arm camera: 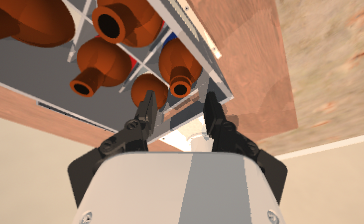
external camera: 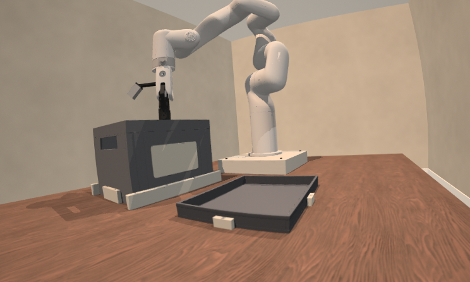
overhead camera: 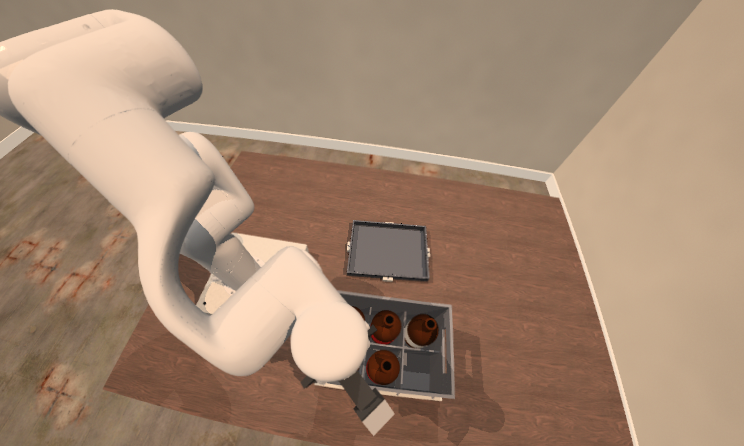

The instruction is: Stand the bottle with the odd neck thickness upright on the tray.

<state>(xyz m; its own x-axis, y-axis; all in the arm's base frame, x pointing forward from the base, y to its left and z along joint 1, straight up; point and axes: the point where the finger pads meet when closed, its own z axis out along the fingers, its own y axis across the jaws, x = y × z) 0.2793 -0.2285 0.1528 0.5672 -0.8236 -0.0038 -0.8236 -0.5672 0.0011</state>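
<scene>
Top view. White arm (overhead camera: pixel 158 182) reaches from upper left across the brown wooden counter (overhead camera: pixel 502 232); its rounded wrist end (overhead camera: pixel 330 340) covers the left part of the grey crate (overhead camera: pixel 451 349). Crate is split into compartments by thin dividers. Four brown bottles visible standing in it, mouths up: one upper middle (overhead camera: pixel 386 325), one upper right (overhead camera: pixel 422 329), one lower middle (overhead camera: pixel 383 366), one upper left partly hidden by the wrist. Lower right compartment shows only grey floor. Dark-rimmed square tray (overhead camera: pixel 355 249) lies apart from the crate, toward the wall. Hand hidden under the wrist.
</scene>
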